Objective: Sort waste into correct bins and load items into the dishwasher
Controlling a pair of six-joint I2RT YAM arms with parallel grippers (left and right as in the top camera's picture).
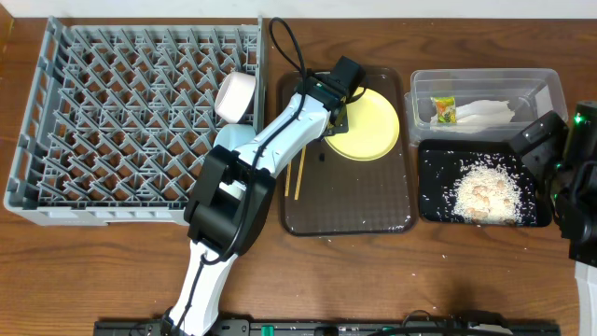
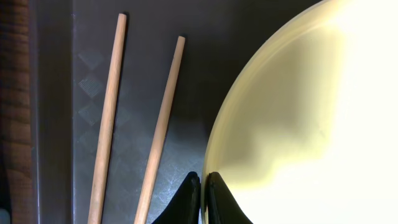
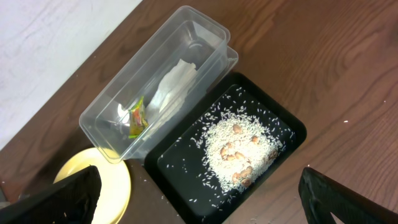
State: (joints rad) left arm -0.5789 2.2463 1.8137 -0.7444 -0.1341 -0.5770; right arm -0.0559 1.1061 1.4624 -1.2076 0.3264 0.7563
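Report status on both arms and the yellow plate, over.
Left gripper: jaws shut on rim of round yellow plate. Right gripper: jaws open, above shallow black tray of rice scraps. Two thin wooden chopsticks lie beside plate, not touching.

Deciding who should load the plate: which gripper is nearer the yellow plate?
Left. The left gripper is at the rim of the yellow plate, fingers pinched on its edge. The right gripper sits well off to the right, by the black tray.
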